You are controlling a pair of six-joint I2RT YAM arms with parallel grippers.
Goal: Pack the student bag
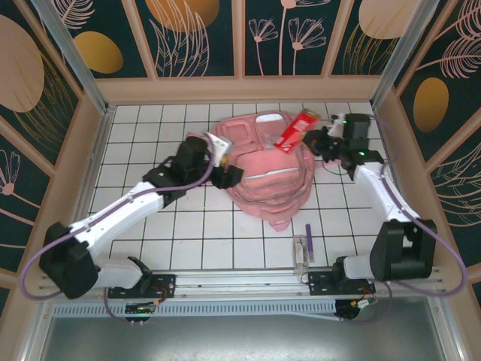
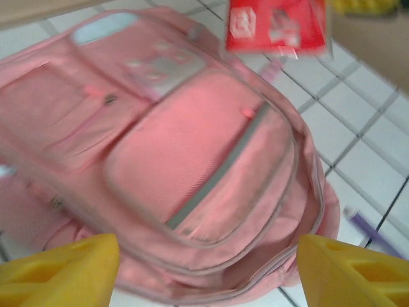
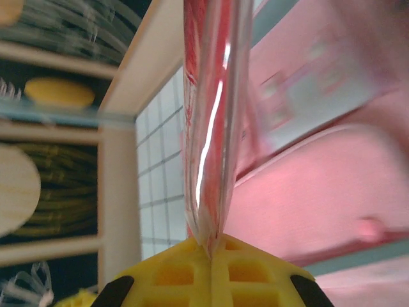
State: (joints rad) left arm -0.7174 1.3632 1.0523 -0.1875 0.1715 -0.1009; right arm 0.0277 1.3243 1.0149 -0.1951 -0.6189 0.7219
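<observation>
The student bag (image 1: 267, 177) is a large soft pink backpack lying flat in the middle of the tiled table, with grey reflective strips across its front pockets. My left gripper (image 1: 225, 164) hovers at its left side, open; in the left wrist view the yellow fingers (image 2: 70, 268) stand wide apart over the bag's (image 2: 192, 147) lower edge without gripping it. My right gripper (image 1: 312, 139) is above the bag's upper right corner, shut on a flat red packet (image 1: 293, 130). That packet (image 3: 211, 96) rises edge-on from the closed jaws (image 3: 214, 252), and it (image 2: 276, 24) hangs over the bag's top.
A purple pen (image 1: 308, 235) and a clear item (image 1: 301, 250) lie on the tiles right of centre, near the front edge. The pen (image 2: 374, 230) lies just beside the bag. A wooden wall (image 1: 240, 89) borders the table's back and sides.
</observation>
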